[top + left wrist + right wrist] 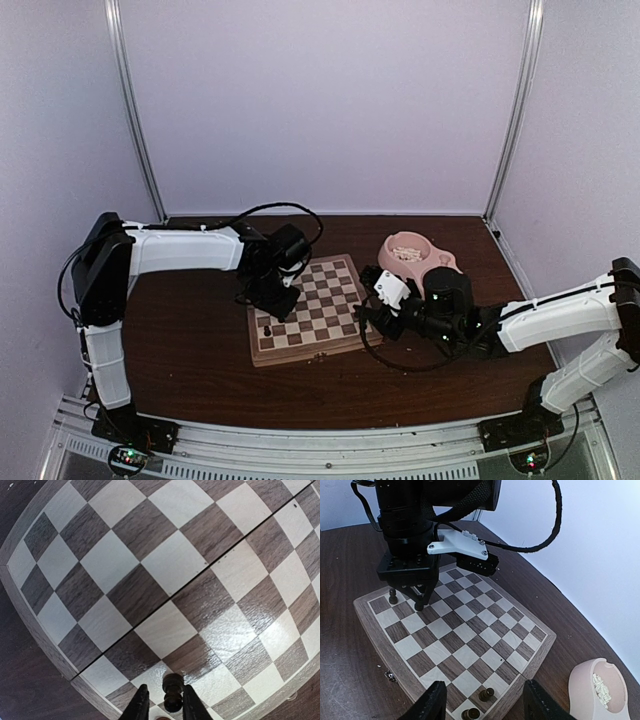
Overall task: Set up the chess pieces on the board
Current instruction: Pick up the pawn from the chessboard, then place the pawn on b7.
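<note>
On the dark wooden bench (200, 370), the right tool (488, 702) hangs with its fingers apart above two dark chess pieces (486, 694) on the board's (470, 630) right edge. Over the board's left side, the left tool (420, 602) is closing on another dark piece (172, 700). Farther back, one well of the pink double bowl (437, 262) holds cream pieces (405, 252).

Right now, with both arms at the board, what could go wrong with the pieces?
1. The left gripper has a dark piece between its fingers, close beside the corner piece; a sideways move might knock that one over.
2. The open right gripper is at the edge of the board, with two dark pieces standing just ahead of it; moving forward could tip them.
</note>
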You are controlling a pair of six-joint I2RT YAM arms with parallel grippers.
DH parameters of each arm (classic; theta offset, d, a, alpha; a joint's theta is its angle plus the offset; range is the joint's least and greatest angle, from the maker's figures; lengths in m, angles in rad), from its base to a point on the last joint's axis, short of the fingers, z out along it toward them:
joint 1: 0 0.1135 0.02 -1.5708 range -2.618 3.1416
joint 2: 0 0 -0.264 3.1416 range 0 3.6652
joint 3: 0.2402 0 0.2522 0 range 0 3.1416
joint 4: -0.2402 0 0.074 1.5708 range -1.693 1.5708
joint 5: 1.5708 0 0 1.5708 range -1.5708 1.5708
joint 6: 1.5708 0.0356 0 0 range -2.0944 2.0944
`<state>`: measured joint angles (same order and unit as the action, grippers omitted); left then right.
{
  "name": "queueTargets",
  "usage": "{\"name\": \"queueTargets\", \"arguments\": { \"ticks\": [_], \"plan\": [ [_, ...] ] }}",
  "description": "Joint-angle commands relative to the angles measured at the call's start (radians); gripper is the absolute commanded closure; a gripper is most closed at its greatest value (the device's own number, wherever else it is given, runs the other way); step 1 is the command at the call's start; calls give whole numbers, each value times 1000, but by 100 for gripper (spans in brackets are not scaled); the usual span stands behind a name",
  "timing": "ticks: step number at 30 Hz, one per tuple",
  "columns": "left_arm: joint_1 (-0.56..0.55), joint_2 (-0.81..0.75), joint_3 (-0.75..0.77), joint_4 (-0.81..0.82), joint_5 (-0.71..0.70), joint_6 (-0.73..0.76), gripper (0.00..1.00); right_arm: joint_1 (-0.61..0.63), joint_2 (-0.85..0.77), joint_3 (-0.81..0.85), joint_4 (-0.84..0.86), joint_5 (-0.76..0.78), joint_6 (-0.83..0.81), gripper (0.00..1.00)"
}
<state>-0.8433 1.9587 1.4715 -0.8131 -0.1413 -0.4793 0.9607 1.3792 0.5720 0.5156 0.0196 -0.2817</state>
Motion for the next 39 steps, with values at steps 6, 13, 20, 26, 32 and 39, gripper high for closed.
{"name": "queueTargets", "arguments": {
  "ticks": [6,13,20,26,32,39],
  "plan": [
    [7,18,-3,-5,37,-9,84,6,1,10,-11,4,6,45],
    [4,2,18,-17,63,1,96,5,-3,5,-4,8,8,46],
    [-38,9,70,-9,120,60,95,6,-9,-19,46,39,26,46],
    [-78,50,137,58,171,80,95,0,-31,-58,113,102,44,46],
    [-86,118,202,117,247,87,94,-33,-74,-105,155,149,75,46],
    [-97,168,232,199,289,96,92,-69,-112,-147,205,156,113,45]
  ]
}}
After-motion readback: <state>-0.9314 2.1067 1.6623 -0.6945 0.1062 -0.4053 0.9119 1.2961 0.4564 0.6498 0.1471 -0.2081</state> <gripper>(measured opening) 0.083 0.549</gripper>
